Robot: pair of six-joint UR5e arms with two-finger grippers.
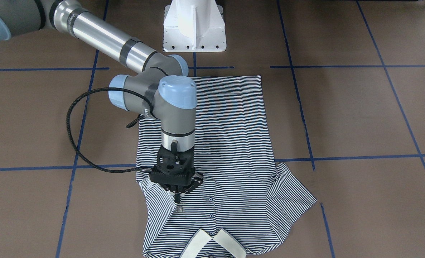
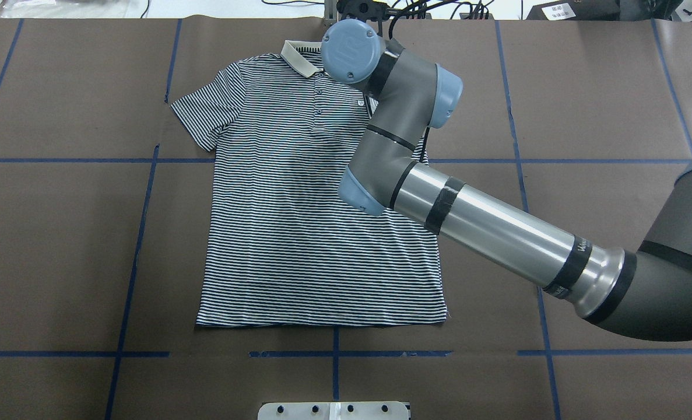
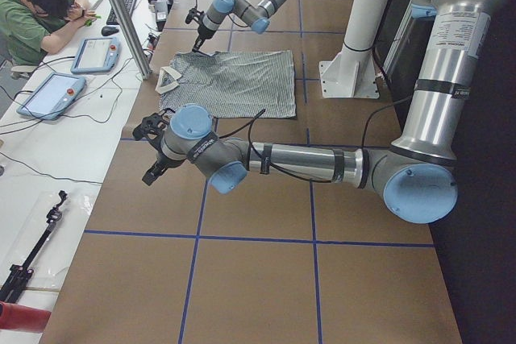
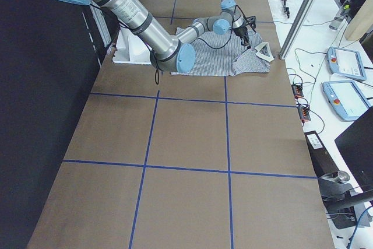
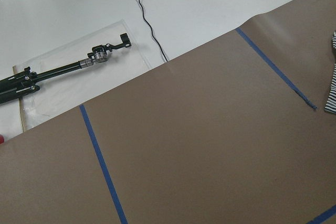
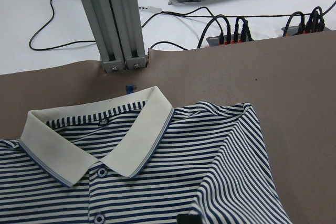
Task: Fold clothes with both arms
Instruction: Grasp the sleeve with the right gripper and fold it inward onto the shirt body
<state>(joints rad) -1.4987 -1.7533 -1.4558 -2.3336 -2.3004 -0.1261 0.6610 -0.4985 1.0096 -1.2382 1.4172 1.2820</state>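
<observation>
The striped polo shirt (image 1: 230,143) lies flat on the brown table, face up, its cream collar (image 1: 201,243) at the operators' side. The sleeve on my right side is folded in over the chest; the other sleeve (image 1: 291,193) lies spread out. My right gripper (image 1: 177,197) points down at a slant just above the chest logo (image 1: 180,208) and looks shut on that folded sleeve's tip. One black fingertip (image 6: 189,219) shows on the fabric in the right wrist view. My left gripper (image 3: 151,175) hovers over bare table well off the shirt; I cannot tell whether it is open or shut.
The white pedestal base (image 1: 194,32) stands beyond the shirt's hem. Blue tape lines (image 1: 341,157) cross the brown cover. An aluminium post (image 6: 118,24) stands at the table edge behind the collar. Pendants (image 3: 48,94), cables and a seated person (image 3: 36,14) are on the operators' side.
</observation>
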